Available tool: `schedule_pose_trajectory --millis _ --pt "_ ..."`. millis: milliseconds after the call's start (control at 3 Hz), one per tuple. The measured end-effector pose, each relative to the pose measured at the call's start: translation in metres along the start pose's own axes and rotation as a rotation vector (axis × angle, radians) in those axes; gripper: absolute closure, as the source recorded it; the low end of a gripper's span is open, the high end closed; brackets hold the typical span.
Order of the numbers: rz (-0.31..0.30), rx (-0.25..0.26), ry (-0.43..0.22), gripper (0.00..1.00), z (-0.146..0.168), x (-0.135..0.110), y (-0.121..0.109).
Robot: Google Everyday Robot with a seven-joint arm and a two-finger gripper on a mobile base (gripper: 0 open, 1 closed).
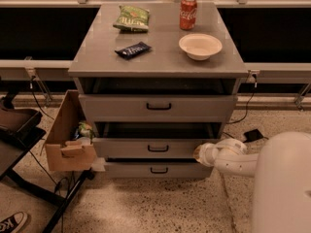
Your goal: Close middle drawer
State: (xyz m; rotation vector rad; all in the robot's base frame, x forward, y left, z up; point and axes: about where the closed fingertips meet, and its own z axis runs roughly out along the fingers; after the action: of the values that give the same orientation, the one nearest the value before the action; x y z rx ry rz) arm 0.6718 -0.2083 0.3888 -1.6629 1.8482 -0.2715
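Speckled terrazzo floor (160, 208) with a grey three-drawer cabinet (158, 57) at centre, seen from the front and above. The middle drawer (146, 148) sits between the taller top drawer (158, 108) and the lowest drawer (158, 170), and is partly drawn out, with a dark gap above its front. Its long axis runs left to right, and its front faces the camera. The front is plain, flat and grey, with a small black handle (158, 149) at its centre. The gripper (198, 153), on a white arm (233, 160) entering from the right, is at the right end of the middle drawer's front; whether it is open or closed cannot be told. On the cabinet top: green chip bag (131, 18), red soda can (188, 13), white bowl (200, 46), dark snack bar (132, 49). Cardboard box (65, 135) on the left.
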Motion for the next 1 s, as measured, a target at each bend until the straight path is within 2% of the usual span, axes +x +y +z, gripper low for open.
schedule_pose_trajectory --millis 667,1000 --pt "0.0 0.0 0.0 0.06 0.0 0.0 0.0" --pt "0.0 0.0 0.0 0.0 0.0001 -0.0001 0.0"
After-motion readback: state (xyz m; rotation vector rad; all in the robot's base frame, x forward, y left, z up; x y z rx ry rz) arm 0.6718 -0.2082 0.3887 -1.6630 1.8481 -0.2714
